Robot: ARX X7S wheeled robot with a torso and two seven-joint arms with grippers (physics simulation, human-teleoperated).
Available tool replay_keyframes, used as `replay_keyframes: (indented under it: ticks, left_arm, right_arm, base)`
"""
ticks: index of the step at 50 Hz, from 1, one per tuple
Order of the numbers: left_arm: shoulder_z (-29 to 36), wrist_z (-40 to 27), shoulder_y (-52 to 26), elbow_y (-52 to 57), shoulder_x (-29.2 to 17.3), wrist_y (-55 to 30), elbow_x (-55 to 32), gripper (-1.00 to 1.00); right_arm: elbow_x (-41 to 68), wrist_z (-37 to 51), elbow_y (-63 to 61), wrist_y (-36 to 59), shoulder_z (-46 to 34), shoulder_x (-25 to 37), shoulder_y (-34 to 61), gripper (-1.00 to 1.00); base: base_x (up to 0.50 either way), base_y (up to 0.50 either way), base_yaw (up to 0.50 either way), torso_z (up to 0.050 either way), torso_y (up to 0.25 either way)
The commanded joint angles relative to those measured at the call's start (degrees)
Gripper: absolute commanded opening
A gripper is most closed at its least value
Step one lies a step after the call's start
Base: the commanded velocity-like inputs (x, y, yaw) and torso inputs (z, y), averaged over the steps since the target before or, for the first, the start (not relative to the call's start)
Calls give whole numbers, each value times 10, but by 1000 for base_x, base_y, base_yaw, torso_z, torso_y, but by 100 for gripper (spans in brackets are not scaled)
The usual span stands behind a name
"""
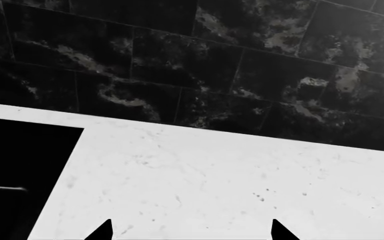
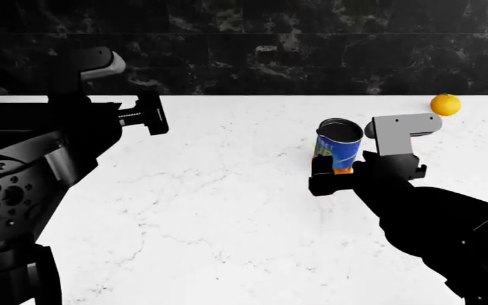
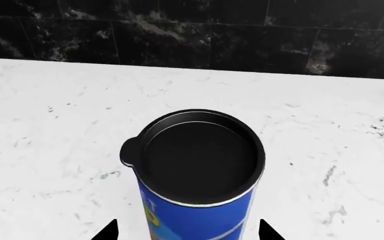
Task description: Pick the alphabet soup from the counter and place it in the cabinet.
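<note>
The alphabet soup point(image 2: 339, 147) is a blue can with yellow lettering, an orange band at its base and a dark recessed top. It stands upright on the white marble counter point(image 2: 227, 210). My right gripper point(image 2: 350, 173) is open around the can's lower part. In the right wrist view the alphabet soup point(image 3: 195, 175) sits between the two dark fingertips of the right gripper point(image 3: 188, 231), with a gap on each side. My left gripper point(image 2: 152, 114) hangs open and empty over the counter point(image 1: 212, 175) at the left; the left gripper point(image 1: 190, 230) shows only bare marble between its tips. The cabinet is out of view.
A small orange fruit point(image 2: 445, 104) lies at the back right of the counter, near the dark marbled tile wall point(image 2: 244, 44). A black sink basin point(image 1: 18, 175) opens in the counter beside the left gripper. My left arm fills the head view's left side.
</note>
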Motion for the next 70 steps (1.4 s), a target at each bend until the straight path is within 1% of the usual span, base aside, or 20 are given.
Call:
replay_keyframes:
  ticks: [1, 18, 37, 38, 44, 51, 60, 65, 70]
  left_arm:
    - [5, 1, 0, -10, -1, 7, 2, 100]
    - [11, 0, 1, -19, -4, 11, 2, 100]
    - [17, 1, 4, -32, -7, 21, 5, 100]
    - [17, 0, 4, -32, -8, 21, 5, 100]
    - [18, 0, 6, -31, -9, 23, 4, 100]
    - [21, 0, 5, -28, -9, 24, 2, 100]
    - [12, -12, 4, -6, -8, 20, -5, 100]
    - [14, -15, -3, 14, -12, 25, -4, 100]
    - [27, -11, -4, 34, -20, 33, 1, 100]
  right_arm:
    - [-24, -22, 32, -28, -21, -5, 12, 100]
    - [-46, -49, 96, -73, -32, -23, 18, 100]
    - [-102, -96, 178, -138, -72, -34, 54, 100]
    - [-105, -96, 180, -141, -73, -34, 55, -100]
    - [-110, -95, 170, -145, -76, -29, 56, -100]
    - [-82, -83, 113, -129, -56, -19, 48, -100]
    - [-9, -58, -6, -74, -15, 0, 70, -100]
    - [3, -38, -41, -43, -16, 13, 90, -100]
    - [6, -23, -57, -33, -11, 20, 97, -100]
  base:
    - [0, 0, 0, 0, 0]
    - [0, 0, 0, 0, 0]
    - [0, 0, 0, 0, 0]
    - [0, 0, 0, 0, 0]
    - [0, 0, 0, 0, 0]
    - [0, 0, 0, 0, 0]
    - [0, 0, 0, 0, 1]
    - [0, 0, 0, 0, 0]
    - [0, 0, 0, 0, 2]
